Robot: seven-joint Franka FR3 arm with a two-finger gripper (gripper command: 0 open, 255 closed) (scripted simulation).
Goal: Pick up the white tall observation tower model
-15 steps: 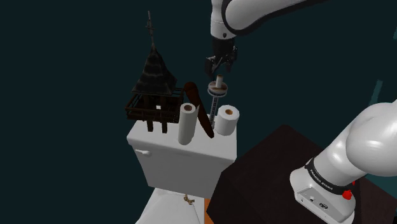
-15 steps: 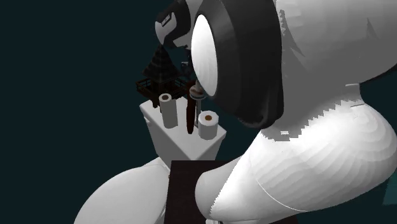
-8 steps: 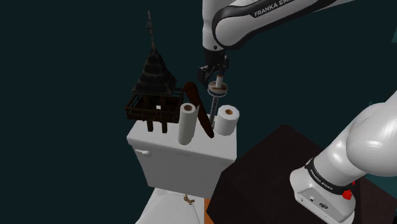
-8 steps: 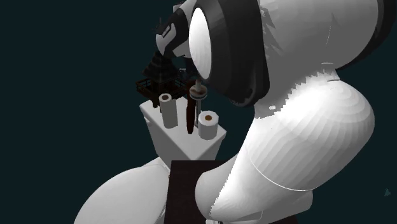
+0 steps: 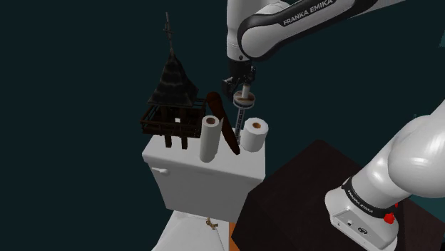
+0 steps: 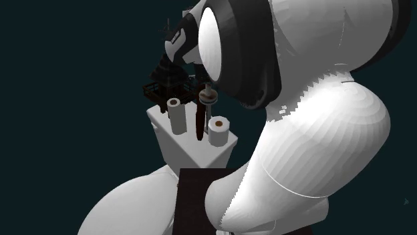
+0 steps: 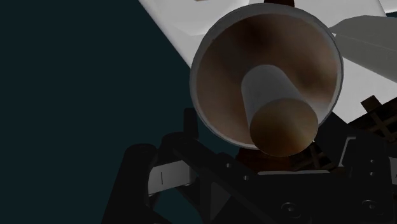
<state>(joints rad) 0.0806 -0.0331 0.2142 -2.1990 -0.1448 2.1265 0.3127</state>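
Note:
The tall observation tower model (image 5: pixel 241 108) is a thin pale mast with a round deck, standing upright at the back of a white tank top (image 5: pixel 203 175). My black gripper (image 5: pixel 240 85) hangs straight over it, its fingers reaching down on either side of the tower's top knob. In the wrist view the tower's round deck and central cylinder (image 7: pixel 267 76) sit very close, between dark fingers (image 7: pixel 145 183) that stand apart from it. The gripper is open and holds nothing. In the second exterior view the tower (image 6: pixel 206 97) is partly hidden behind the arm.
A dark pagoda-like model (image 5: pixel 171 100) stands on the tank's far left. Two paper rolls (image 5: pixel 210 137) (image 5: pixel 254 134) and a brown curved object (image 5: pixel 222 123) crowd the tower's base. The dark stand (image 5: pixel 292 203) lies at lower right.
The gripper has come down a little onto the tower's top and turned about its axis; the arm's upper links swung over. The tower and other objects have not moved.

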